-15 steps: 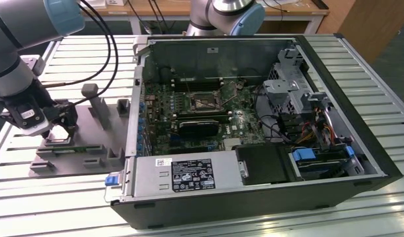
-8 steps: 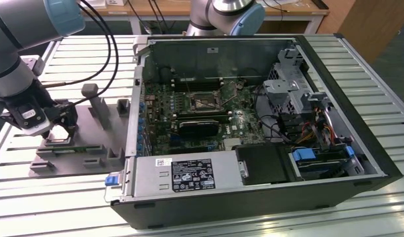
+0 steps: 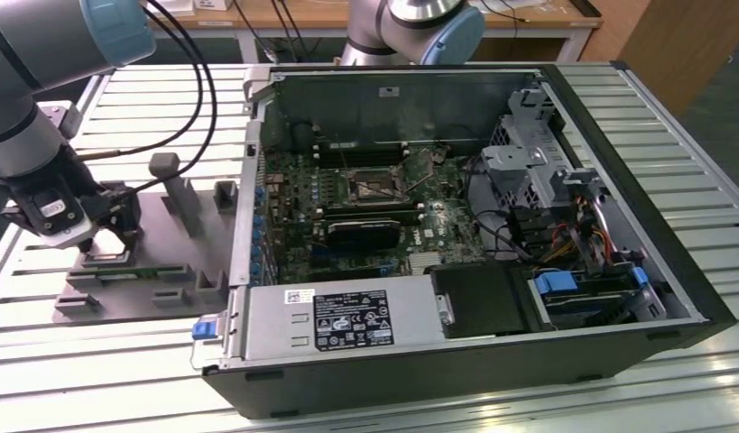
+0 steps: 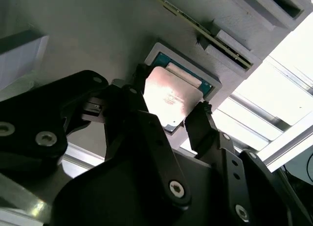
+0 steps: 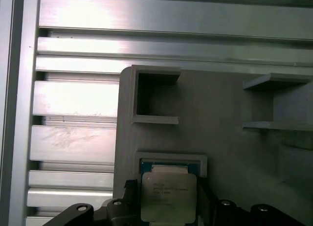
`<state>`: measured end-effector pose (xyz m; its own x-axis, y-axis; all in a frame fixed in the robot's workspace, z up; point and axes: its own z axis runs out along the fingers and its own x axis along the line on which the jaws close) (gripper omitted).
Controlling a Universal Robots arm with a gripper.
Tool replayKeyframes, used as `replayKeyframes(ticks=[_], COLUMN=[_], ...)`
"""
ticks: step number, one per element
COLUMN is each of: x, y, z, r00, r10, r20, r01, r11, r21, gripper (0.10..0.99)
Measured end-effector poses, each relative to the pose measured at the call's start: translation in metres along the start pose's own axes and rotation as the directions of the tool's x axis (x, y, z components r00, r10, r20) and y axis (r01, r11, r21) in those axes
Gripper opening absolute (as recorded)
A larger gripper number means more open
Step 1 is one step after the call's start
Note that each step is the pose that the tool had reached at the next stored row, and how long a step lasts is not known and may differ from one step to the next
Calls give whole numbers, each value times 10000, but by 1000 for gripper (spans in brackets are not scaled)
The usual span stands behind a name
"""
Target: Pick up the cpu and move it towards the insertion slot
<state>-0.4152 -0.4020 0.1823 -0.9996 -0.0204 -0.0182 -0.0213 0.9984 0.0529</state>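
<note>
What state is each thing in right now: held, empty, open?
cpu, not yet gripped, low at its fixture pocket.
gripper, open around the cpu.
insertion slot, empty, dark centre bare.
case, lying flat, side open.

A computer case [image 3: 466, 370] (lying open) sits beside a grey fixture plate [image 3: 162, 251].
</note>
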Motion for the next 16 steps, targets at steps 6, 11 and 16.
replayKeyframes(ticks=[6, 11, 16], x=[0, -1, -2], y=[0, 3, 7], z=[0, -47, -126], r00=[10000, 10000, 10000], r10=[-8, -9, -9], r20=[-1, 0, -1], r01=[8, 9, 9], r11=[10000, 10000, 10000], r21=[0, 0, 0], gripper=[541, 541, 541])
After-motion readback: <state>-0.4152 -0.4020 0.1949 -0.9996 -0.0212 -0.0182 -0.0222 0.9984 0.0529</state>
